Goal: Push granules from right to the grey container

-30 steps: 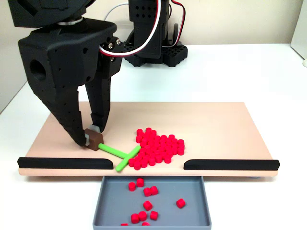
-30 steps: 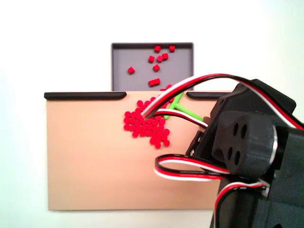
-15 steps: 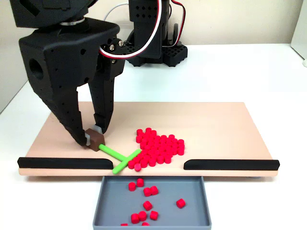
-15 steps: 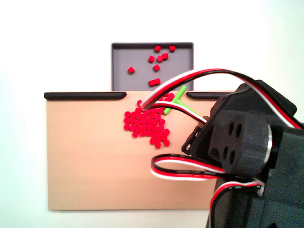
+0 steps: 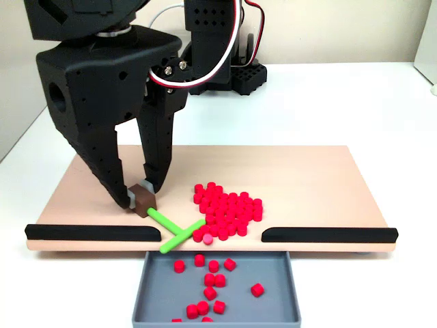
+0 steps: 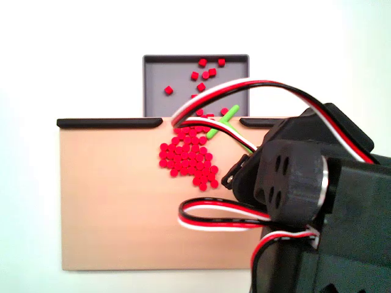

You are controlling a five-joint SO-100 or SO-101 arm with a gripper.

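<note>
Red granules (image 5: 229, 207) lie heaped on the tan board (image 5: 314, 178) just behind the gap between two black strips. Several more sit in the grey container (image 5: 273, 277) below the board's front edge. My black gripper (image 5: 141, 199) is shut on the brown block of a green T-shaped pusher (image 5: 176, 229), whose crossbar touches the left front of the heap at the gap. From above, the granules (image 6: 189, 160), the pusher (image 6: 221, 121) and the container (image 6: 159, 73) show too, while the arm hides the gripper.
Black strips (image 5: 92, 232) (image 5: 329, 234) line the board's front edge on both sides of the gap. The arm's base (image 5: 218, 68) stands behind the board. My arm and its cables (image 6: 305, 207) cover the board's (image 6: 110, 201) lower right in the view from above.
My gripper has shifted right and toward the gap with the pusher. The crossbar swept a few granules off the board's edge into the grey container.
</note>
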